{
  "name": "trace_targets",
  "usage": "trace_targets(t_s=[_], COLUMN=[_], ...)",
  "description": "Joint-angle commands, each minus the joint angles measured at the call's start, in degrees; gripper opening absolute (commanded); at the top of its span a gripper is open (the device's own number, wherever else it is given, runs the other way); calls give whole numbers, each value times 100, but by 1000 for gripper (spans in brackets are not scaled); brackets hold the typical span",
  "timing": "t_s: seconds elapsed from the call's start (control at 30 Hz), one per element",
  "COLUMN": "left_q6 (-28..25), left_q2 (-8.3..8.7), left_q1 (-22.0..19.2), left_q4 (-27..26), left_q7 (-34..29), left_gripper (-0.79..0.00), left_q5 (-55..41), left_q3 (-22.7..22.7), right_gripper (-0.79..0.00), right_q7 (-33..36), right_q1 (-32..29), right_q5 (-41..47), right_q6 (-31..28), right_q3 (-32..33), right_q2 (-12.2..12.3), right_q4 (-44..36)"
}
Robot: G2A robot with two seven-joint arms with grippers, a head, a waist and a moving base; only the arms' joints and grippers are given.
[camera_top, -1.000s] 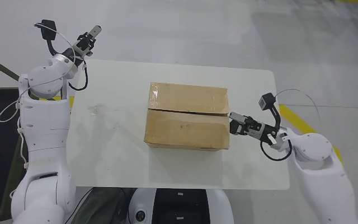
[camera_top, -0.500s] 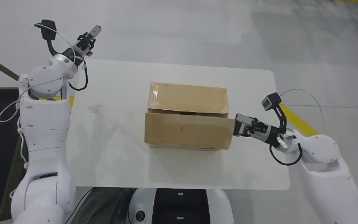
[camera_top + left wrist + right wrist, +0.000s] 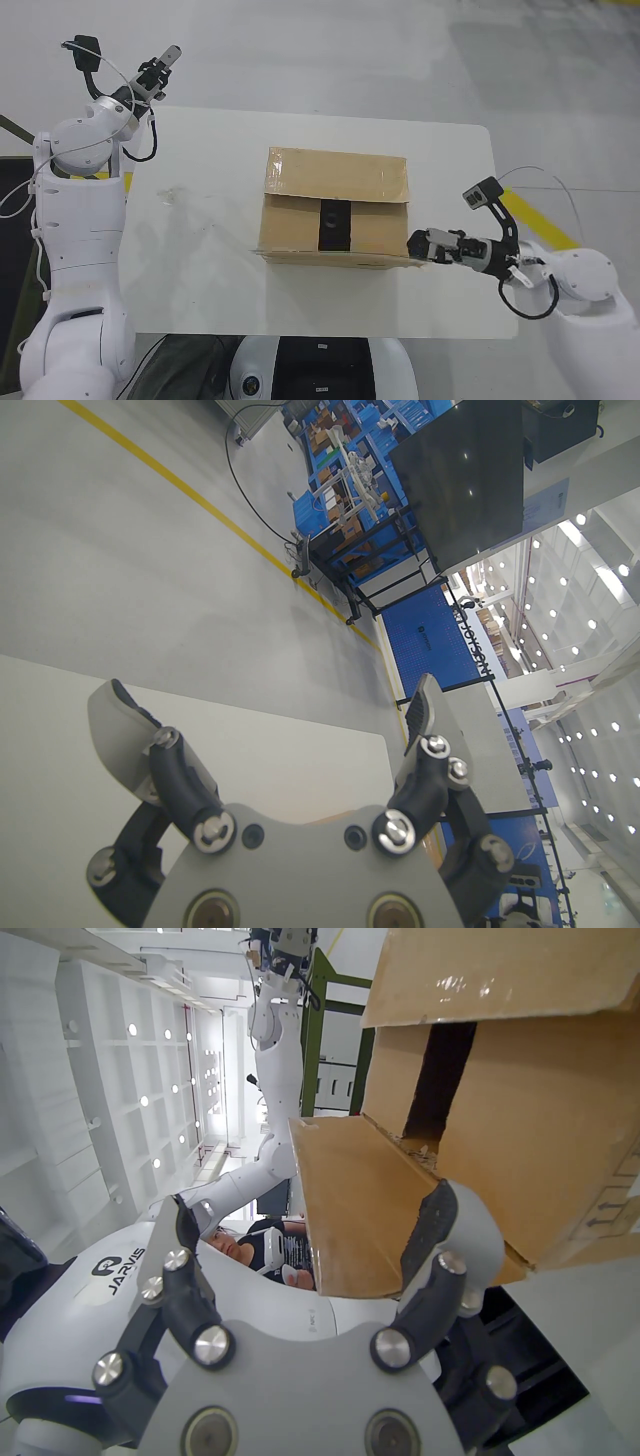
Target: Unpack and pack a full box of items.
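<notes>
Top view: one brown cardboard box (image 3: 335,205) sits mid worktop (image 3: 200,260), a bit toward the far side. Far outer flap (image 3: 335,172) lies flat on top and looks glossy. Near outer flap (image 3: 360,1208) is swung out toward the robot, so the top is half open. Under it are 2 inner flaps, one left (image 3: 290,220) and one right (image 3: 380,225), w/ one dark gap (image 3: 334,226) between them. It's just black in there, so can't tell the contents. Right end effector (image 3: 412,245) is at the box's near right corner. Right wrist view: its fingers (image 3: 440,1228) are spread wide, w/ the flap's end between them and its edge up against one pad, not pinched, so the end effector (image 3: 310,1228) is released. Printing-wise, small arrow marks (image 3: 602,1218) show on the box side; other print is too small to make out. Left end effector (image 3: 170,55) is up past the worktop's far left corner, well apart from the box. Left wrist view: fingers apart, nothing between them, released too (image 3: 270,695). Count: 1 box, 2 outer flaps, 2 inner flaps.
</notes>
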Motion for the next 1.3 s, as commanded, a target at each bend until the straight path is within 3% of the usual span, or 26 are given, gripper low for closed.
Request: trace_targets(t_s=[0.0, 0.63, 1.27], left_q6=[0, 0, 0], left_q2=[0, 0, 0], left_q1=[0, 0, 0], left_q4=[0, 0, 0], left_q7=[0, 0, 0], left_gripper=[0, 0, 0], left_q5=[0, 0, 0], left_q3=[0, 0, 0], right_gripper=[0, 0, 0], right_q7=[85, 767, 191], right_q1=[-81, -486, 215], right_q5=[-10, -721, -1900], right_q6=[19, 502, 1306], right_q3=[42, -426, -1688], right_q2=[15, 130, 97], right_q4=[-96, -804, -256])
